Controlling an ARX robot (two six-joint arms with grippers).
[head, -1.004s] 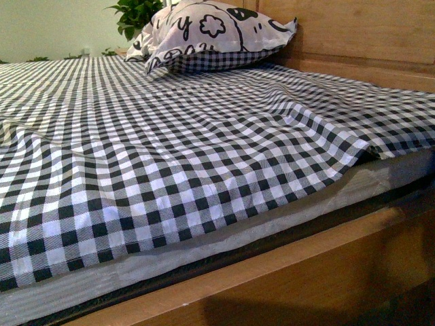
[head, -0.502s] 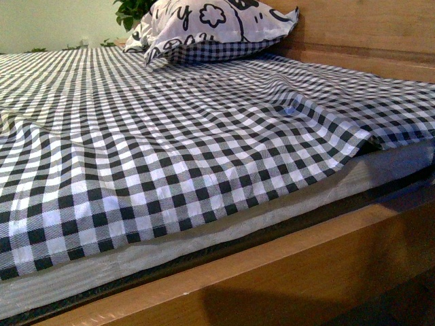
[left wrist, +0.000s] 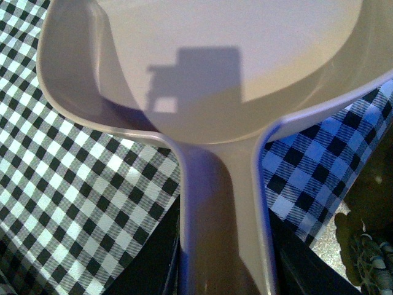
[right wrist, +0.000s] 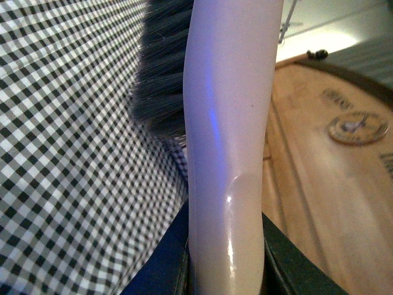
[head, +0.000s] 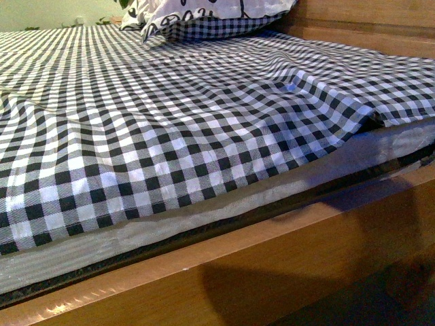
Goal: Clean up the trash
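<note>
Progress looks early: no trash visible anywhere on the checked bedspread (head: 170, 122) in the front view, so can't tell whether sweeping is done or just hasn't reached the debris. Dustpan (left wrist: 215, 67) is held by its handle in the left claw, jaws clamped on the handle at the near edge of the left wrist view; the pan extends straight out ahead of the claw and hangs over the bedspread, and its inside looks clean, nothing collected. Brush (right wrist: 227, 123) is clamped in the right claw the same way, dark bristles (right wrist: 163, 80) ahead of the claw, at or just above the fabric; contact unclear. Wooden bed frame (head: 272, 258) lies to one side of the right claw. Pillow (head: 197, 17) sits far off at the headboard end. Neither arm shows in the front view. Judgement: tools in hand, trash still to be found, swept in and dumped.
</note>
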